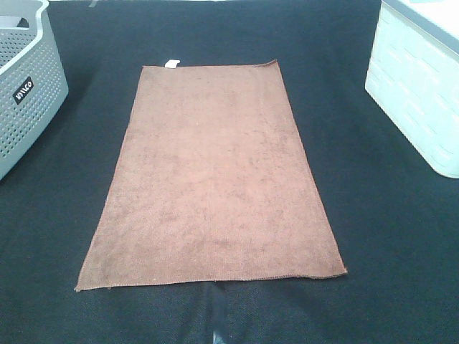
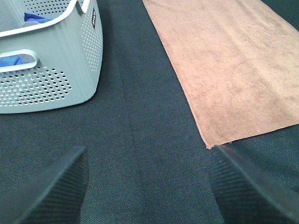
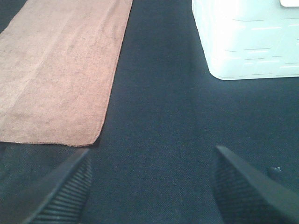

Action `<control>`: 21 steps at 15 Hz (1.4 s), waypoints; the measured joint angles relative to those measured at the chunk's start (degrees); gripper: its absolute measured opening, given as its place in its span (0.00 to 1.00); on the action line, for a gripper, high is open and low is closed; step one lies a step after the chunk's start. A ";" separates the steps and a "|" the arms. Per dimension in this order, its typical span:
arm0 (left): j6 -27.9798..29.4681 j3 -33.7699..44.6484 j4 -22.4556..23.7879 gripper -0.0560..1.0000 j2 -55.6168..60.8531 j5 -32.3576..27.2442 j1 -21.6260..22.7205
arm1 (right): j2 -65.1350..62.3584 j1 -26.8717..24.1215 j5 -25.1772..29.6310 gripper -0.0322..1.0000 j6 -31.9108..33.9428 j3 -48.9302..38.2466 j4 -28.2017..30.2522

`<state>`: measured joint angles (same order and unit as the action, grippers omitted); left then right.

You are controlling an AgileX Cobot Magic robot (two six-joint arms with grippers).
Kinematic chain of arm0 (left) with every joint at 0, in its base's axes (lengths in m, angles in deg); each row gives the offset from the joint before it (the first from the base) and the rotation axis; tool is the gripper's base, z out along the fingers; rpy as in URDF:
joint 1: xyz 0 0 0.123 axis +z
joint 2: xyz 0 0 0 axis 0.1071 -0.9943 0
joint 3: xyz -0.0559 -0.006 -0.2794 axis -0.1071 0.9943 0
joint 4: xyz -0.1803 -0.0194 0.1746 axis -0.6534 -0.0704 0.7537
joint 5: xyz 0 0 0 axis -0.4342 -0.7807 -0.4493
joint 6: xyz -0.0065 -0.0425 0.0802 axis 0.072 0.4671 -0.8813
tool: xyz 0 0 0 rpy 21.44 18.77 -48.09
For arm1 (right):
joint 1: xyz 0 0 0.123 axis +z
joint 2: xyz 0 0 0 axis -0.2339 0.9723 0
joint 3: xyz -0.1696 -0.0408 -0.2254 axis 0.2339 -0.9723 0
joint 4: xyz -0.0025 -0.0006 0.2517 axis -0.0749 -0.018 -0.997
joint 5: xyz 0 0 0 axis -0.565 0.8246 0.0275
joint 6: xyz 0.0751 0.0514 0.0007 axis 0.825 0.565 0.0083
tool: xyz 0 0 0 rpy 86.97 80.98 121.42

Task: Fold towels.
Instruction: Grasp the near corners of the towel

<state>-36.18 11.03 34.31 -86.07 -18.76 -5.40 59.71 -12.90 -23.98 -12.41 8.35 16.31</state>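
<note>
A brown rectangular towel (image 1: 211,179) lies flat and spread out on the dark table cover, long side running front to back. A small white tag (image 1: 171,64) sticks out at its far left corner. Neither gripper shows in the high view. In the left wrist view the left gripper (image 2: 147,186) is open above the dark cover, near the towel's (image 2: 233,65) front left corner. In the right wrist view the right gripper (image 3: 152,184) is open above the cover, near the towel's (image 3: 60,70) front right corner. Both are empty.
A grey perforated basket (image 1: 25,86) stands at the back left; the left wrist view (image 2: 46,70) shows blue cloth inside it. A white bin (image 1: 419,86) stands at the back right, also in the right wrist view (image 3: 247,42).
</note>
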 joint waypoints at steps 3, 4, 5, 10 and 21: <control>0.00 0.00 0.00 0.71 0.00 0.00 0.00 | 0.00 0.00 0.00 0.69 0.00 0.00 0.00; 0.00 0.00 0.00 0.71 0.00 0.00 0.00 | 0.00 0.00 0.00 0.69 0.00 0.00 0.00; 0.00 0.00 0.00 0.71 0.00 0.00 0.00 | 0.00 0.00 0.00 0.69 0.00 0.00 0.00; 2.18 -0.11 0.00 0.71 0.00 0.63 0.00 | 0.11 0.00 -0.57 0.69 0.00 0.00 -1.09; 3.27 -0.74 -25.04 0.71 -35.12 25.84 0.00 | 43.72 0.00 -7.45 0.69 1.66 14.38 -5.56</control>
<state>-32.92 10.29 9.27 -121.19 7.08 -5.40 103.43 -12.90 -31.43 -10.75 22.73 10.75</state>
